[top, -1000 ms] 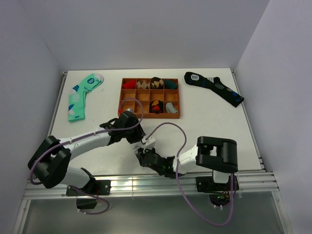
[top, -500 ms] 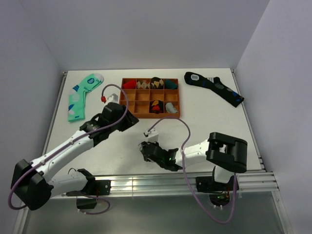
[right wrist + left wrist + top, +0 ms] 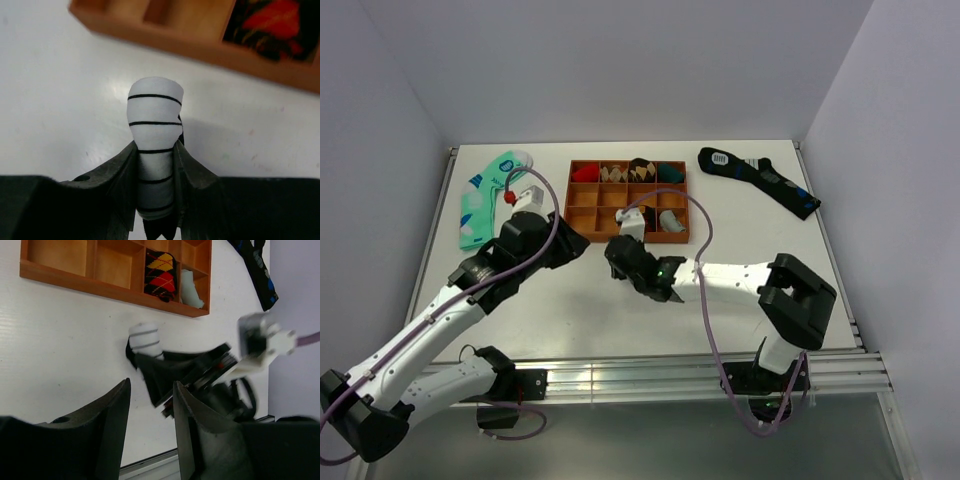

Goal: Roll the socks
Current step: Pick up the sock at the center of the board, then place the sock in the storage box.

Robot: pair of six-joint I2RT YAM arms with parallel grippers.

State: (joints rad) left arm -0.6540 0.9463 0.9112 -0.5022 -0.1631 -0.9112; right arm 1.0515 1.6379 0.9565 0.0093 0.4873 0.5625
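Over at the far left corner of the white desk (image 3: 750,260) a mint green sock (image 3: 485,195) with blue and white blotches lies flat, running roughly from the far edge toward the near one. Just to the right of it the left hand (image 3: 570,243) hangs over the desk, close to the near left corner of the wooden tray. Its two dark fingers (image 3: 112,425) are spread apart, with nothing between them.

The wooden tray (image 3: 585,213) sits at the middle of the far half of the desk and is divided into small compartments. Several of these hold rolled socks, among them a black, red and yellow argyle roll (image 3: 160,275) and a pale roll (image 3: 190,287) beside it in the near row. The two left compartments of that row are bare.

Just off the near edge of the tray, the right hand (image 3: 156,145) is pinching the white sock with thin black stripes (image 3: 154,115). The sock is rolled into a tight bundle, and the fingers (image 3: 120,170) press on both sides of its lower half while the rounded end sticks out past the fingertips toward the tray. A bit of its black fabric shows at the base of the roll. The roll is held up clear of the desk.

At the far right corner a long black sock with blue patches (image 3: 760,180) lies on a slant, well apart from everything else.
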